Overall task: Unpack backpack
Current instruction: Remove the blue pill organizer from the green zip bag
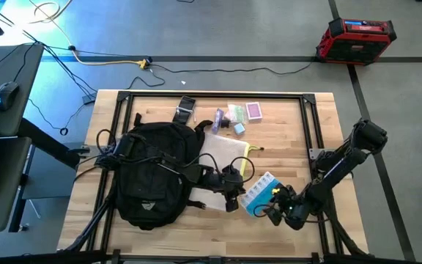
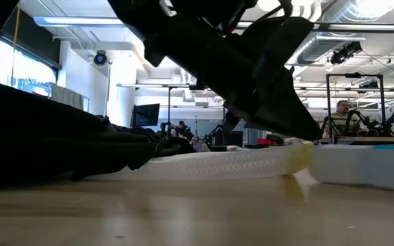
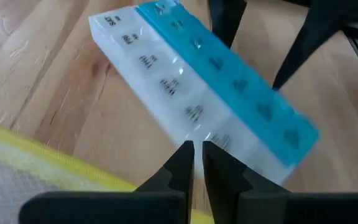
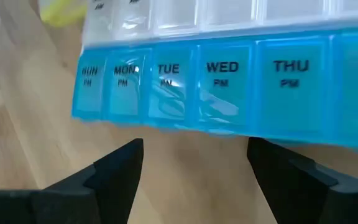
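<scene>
Wooden worktop [image 1: 160,242] fills the middle of the high view, with grey floor and cables around it and a red case [image 1: 356,38] at the upper right. On its left half lies the backpack [image 1: 152,172], black and slumped. Several things already lie outside it: small packets [image 1: 234,114] near the top centre of the frame, a pouch [image 1: 226,150] with yellow trim just right of the backpack, and a pill box [image 1: 258,193], white and blue, at lower centre-right. The left pincer [image 1: 231,199] sits between pouch and pill box, its fingers [image 3: 180,168] nearly closed with only a thin gap and holding nothing, the pill box just ahead of them. The right pincer [image 1: 275,207] is at the pill box's lower right edge, its fingers [image 4: 120,163] spread wide, the blue lid [image 4: 229,90] just beyond them. Judging by this spread, unpacking seems well along; whether the backpack still holds anything cannot be told.
</scene>
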Controlling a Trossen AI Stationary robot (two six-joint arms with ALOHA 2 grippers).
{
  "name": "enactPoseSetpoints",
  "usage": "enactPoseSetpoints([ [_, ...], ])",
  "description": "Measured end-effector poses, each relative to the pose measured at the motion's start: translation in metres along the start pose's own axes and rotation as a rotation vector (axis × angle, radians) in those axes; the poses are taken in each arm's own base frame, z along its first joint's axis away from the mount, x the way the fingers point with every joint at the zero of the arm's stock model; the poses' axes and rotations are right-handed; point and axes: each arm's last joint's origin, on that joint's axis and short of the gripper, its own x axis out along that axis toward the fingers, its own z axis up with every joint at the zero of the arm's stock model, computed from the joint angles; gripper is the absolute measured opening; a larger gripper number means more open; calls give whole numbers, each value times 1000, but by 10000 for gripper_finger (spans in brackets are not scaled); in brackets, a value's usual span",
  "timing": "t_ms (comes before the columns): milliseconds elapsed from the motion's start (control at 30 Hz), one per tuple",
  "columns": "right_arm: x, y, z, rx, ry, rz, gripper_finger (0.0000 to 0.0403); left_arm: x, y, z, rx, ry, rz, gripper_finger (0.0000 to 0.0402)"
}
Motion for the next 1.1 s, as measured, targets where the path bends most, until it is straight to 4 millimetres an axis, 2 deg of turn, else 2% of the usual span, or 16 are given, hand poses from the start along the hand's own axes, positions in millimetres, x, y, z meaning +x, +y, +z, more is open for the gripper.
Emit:
enactPoseSetpoints([
  [267,10,2,20,-50,-25,14,279,12,-4,-3,-79,34,-73,0],
  [467,13,3,31,-67,-28,31,279,9,-24,0,-77,38,-125,0],
  [600,3,7,35,-65,-5,83,279,2,-42,17,-3,18,-152,0],
  [700,-9,8,34,-61,-11,110,279,-6,-51,27,60,51,-69,0],
  [900,-18,3,30,9,-48,72,279,-18,-45,21,155,202,228,0],
  [1100,-15,0,28,59,-37,37,279,-2,-32,8,114,255,196,0],
])
